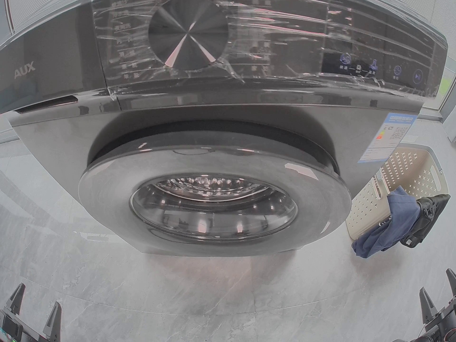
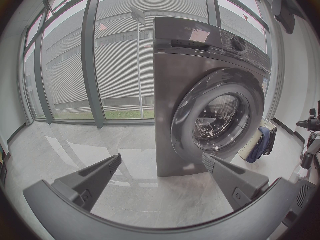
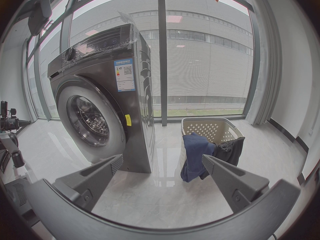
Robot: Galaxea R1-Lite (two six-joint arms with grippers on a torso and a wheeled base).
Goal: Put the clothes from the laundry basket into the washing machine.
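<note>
The left jaws are apart and hold nothing, low over the grey marble floor (image 1: 237,286) in front of the washing machine (image 1: 213,119). The right jaws are also apart and empty, over the same stretch of floor, toward the machine's right side.

The washing machine is a dark grey front-loader standing on the floor near its window edge, with tall glass windows (image 2: 116,67) behind it. Its round door (image 1: 109,191) is shut against the front, and the metal drum shows through the glass porthole (image 1: 213,205). A round control dial (image 1: 188,32) sits on the top panel, which is covered in clear plastic film. A blue and white label (image 1: 387,136) is stuck on the upper right of the front.

The laundry basket (image 1: 418,167), cream plastic with small cut-out holes, stands on the floor just beside the machine's right side, toward the window edge. A blue garment (image 1: 394,224) hangs over its front rim and trails down to the floor. A black garment (image 1: 427,214) is draped over the rim right next to it, touching the blue one. Both garments are well apart from either arm.
</note>
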